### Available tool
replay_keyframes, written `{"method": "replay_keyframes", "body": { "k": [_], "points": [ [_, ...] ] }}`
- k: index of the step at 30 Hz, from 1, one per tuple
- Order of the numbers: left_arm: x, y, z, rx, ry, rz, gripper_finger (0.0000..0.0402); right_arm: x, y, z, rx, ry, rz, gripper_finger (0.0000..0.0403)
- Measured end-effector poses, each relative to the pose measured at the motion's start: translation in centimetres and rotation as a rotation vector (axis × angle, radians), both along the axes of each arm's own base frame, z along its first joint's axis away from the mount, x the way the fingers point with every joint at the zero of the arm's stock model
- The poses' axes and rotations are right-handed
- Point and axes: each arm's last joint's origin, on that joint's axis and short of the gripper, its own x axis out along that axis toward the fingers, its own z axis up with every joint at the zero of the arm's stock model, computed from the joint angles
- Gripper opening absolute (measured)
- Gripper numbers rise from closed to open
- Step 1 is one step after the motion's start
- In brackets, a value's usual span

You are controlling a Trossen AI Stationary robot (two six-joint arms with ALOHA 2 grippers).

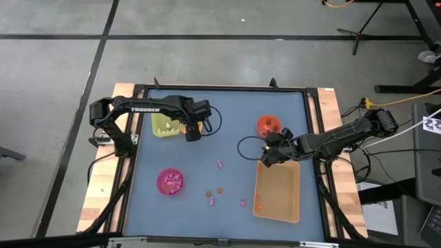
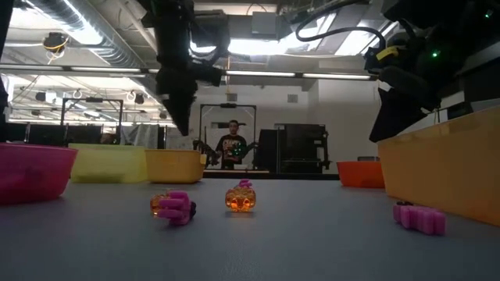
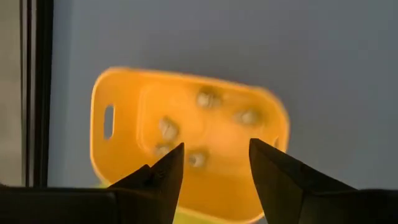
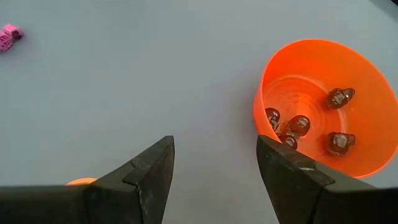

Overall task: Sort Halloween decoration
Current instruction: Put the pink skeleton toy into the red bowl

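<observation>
My left gripper (image 1: 192,132) hangs open over the right part of a yellow tray (image 3: 124,112) at the far left. Several cream-white trinkets (image 3: 168,127) lie on the tray's floor. My right gripper (image 4: 214,162) stands open and holds nothing, between the orange bowl (image 4: 323,106) and the tan tray (image 1: 278,191). Several dark trinkets (image 4: 339,96) lie in that bowl. Loose pink trinkets (image 1: 220,165) (image 1: 242,202) and orange trinkets (image 1: 220,190) lie on the blue table. In the low view they show near the middle (image 2: 173,206) (image 2: 241,197).
A pink bowl (image 1: 170,182) holding pink pieces stands at the near left. The tan tray holds a few orange pieces (image 1: 259,200) near its left wall. A raised frame (image 1: 220,88) rims the table. Bare blue surface lies between the yellow tray and the orange bowl.
</observation>
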Motion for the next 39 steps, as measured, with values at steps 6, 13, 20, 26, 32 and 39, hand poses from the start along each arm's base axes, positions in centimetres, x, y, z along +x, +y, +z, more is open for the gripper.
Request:
{"method": "replay_keyframes", "body": {
  "k": [6, 13, 20, 26, 32, 39],
  "points": [
    [1.6, -1.9, 0.3, 0.015, -0.112, -0.087, 0.0166, 0.0, 0.0, 0.0, 0.0, 0.0, 0.0, 0.0225],
    [4.0, -5.0, 1.1, -0.152, -0.351, -0.329, 0.0166, 0.0, 0.0, 0.0, 0.0, 0.0, 0.0, 0.0225],
    [5.3, -8.1, 1.9, -0.134, -0.465, -0.538, 0.0166, 0.0, 0.0, 0.0, 0.0, -0.001, 0.0, 0.0225],
    [5.4, -9.9, 2.0, -0.107, -0.463, -0.66, 0.0166, 0.0, 0.0, 0.0, 0.0, 0.0, 0.0, 0.0225],
    [5.6, -10.7, 2.0, -0.092, -0.49, -0.706, 0.0166, 0.0, 0.0, 0.0, 0.0, 0.0, 0.0, 0.0225],
    [5.3, -11.1, -0.3, -0.107, -0.523, -0.73, 0.0166, 0.0, 0.0, 0.0, 0.0, -0.001, 0.0, 0.0225]
  ]
}}
